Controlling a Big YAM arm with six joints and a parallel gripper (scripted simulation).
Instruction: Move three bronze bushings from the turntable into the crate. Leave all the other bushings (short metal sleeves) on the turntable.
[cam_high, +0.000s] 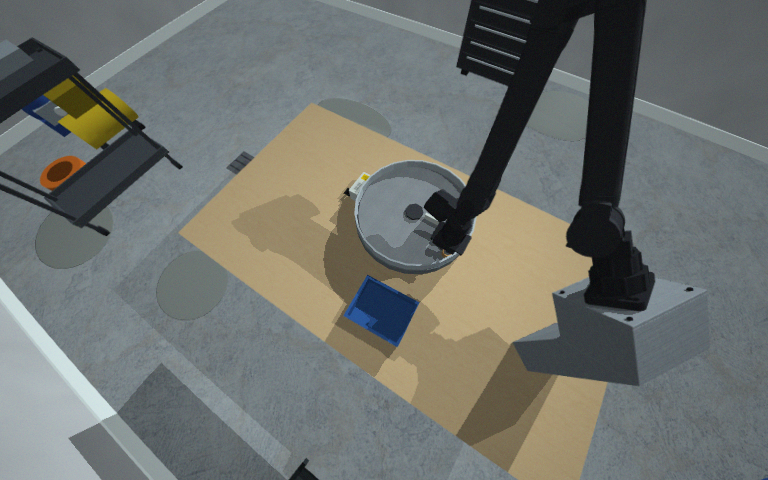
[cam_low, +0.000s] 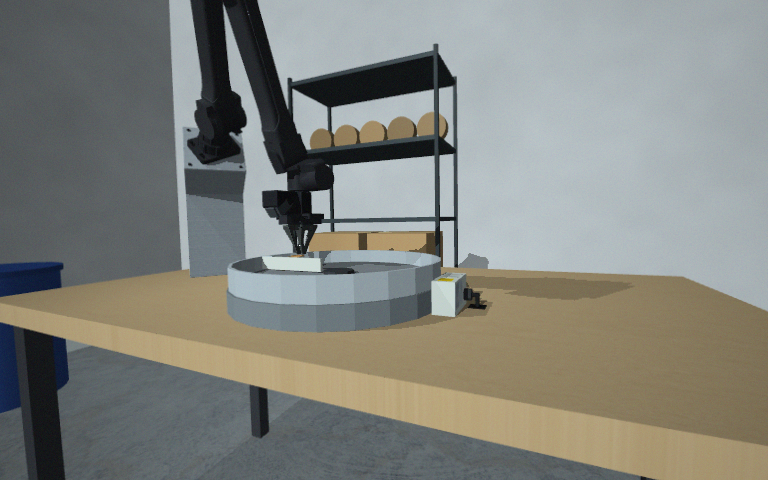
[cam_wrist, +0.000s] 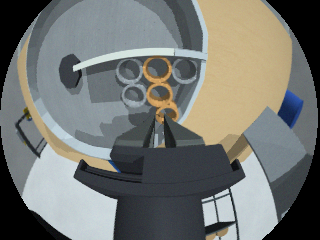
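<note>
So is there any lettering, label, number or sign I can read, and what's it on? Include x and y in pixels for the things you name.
None that can be read.
White box (cam_high: 359, 185) (cam_low: 447, 295) beside the turntable (cam_high: 361, 226) (cam_low: 334, 288) (cam_wrist: 205, 30): yellow patch on top; any marks there are too small to read.
Crate (cam_high: 390, 305): no text seen.
</note>
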